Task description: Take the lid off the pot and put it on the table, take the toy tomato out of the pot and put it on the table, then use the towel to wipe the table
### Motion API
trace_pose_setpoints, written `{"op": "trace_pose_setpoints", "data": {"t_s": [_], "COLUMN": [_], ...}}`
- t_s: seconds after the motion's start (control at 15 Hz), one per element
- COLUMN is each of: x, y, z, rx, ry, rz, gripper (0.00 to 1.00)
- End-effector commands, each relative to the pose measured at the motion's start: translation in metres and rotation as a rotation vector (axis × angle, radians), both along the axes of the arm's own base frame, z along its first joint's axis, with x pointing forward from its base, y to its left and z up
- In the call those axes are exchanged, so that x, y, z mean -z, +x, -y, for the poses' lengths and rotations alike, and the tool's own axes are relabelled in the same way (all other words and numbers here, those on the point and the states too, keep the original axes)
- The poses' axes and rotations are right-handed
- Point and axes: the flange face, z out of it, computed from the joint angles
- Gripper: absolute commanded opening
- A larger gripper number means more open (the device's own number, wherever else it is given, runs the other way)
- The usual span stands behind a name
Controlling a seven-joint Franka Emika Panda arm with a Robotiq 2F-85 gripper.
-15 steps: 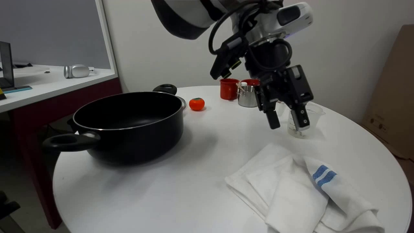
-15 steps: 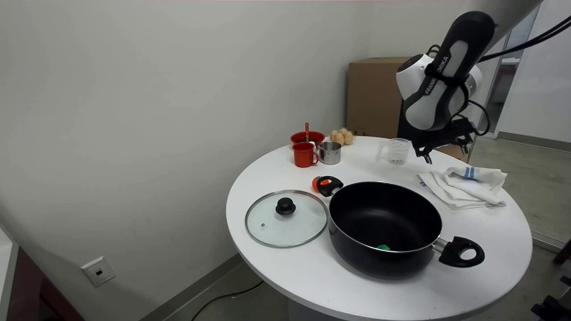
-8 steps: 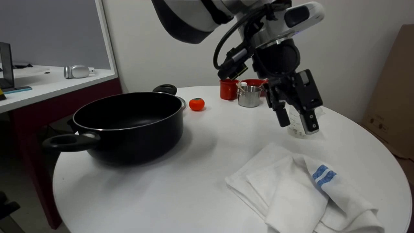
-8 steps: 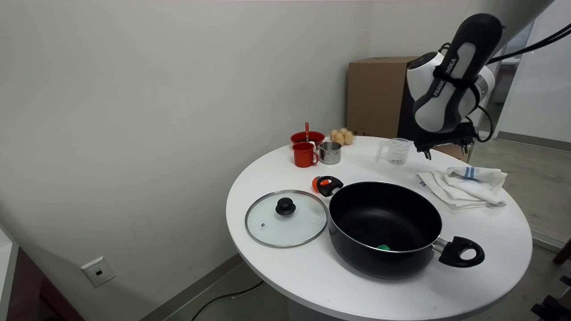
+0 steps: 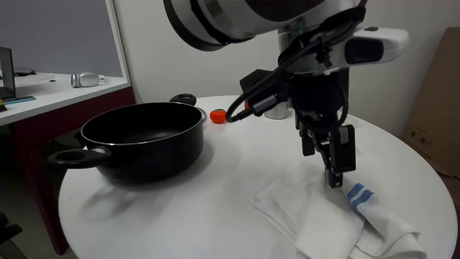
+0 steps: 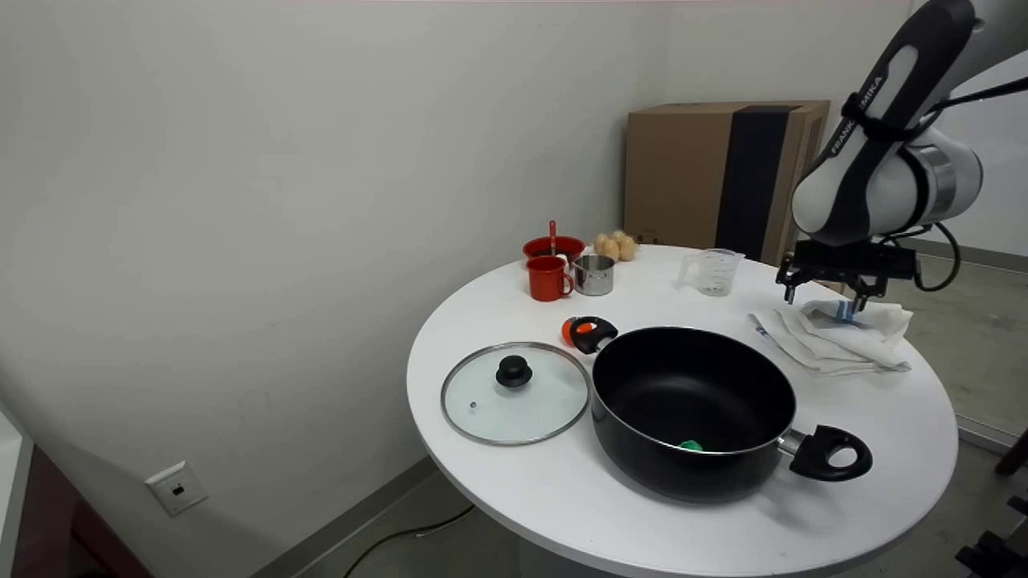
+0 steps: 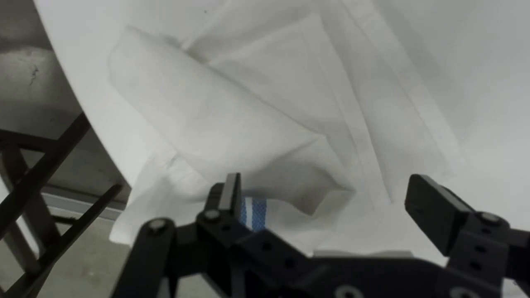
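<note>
An open lane of white table [image 5: 215, 216] divides the black pot [image 5: 151, 158] from the striped towel [image 5: 327, 226] — with a measuring cup [image 6: 715, 274] near the towel and the glass lid [image 6: 518, 405] just beside the pot as obstacles.

Measuring cup [image 6: 715, 273], clear, handled; in an exterior view, left of the gripper [image 6: 824, 302], near it.
Cardboard box [image 6: 681, 181], brown, dark-banded; behind the gripper, leftward.
Egg-shaped objects [image 6: 617, 246], pale, clustered; farther left of it.
Steel cup [image 6: 594, 282]; farther left again.
Red mug [image 6: 546, 281]; red bowl [image 6: 572, 246] holding a red-handled utensil [image 6: 552, 231]; leftmost of these.
Headphones [image 5: 88, 79], silver, on a counter [image 5: 50, 94]; in an exterior view, far left of the gripper.
</note>
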Motion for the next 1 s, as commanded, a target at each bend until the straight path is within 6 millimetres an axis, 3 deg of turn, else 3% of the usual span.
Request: {"op": "trace_pose_setpoints", "data": {"t_s": [0.0, 0.4, 0.67, 0.93], "x": [-0.003, 0.003, 0.001, -0.011], "y": [-0.016, -0.024, -0.03, -0.017], "z": [0.009, 0.033, 0.051, 0.054], "rx": [-0.044, -0.055, 0.033, 0.085], "ry": [0.15, 0.388, 0.396, 0.307], "rz": [0.086, 0.108, 0.002, -0.042], "gripper": [1.0, 1.0, 1.0, 1.0]}}
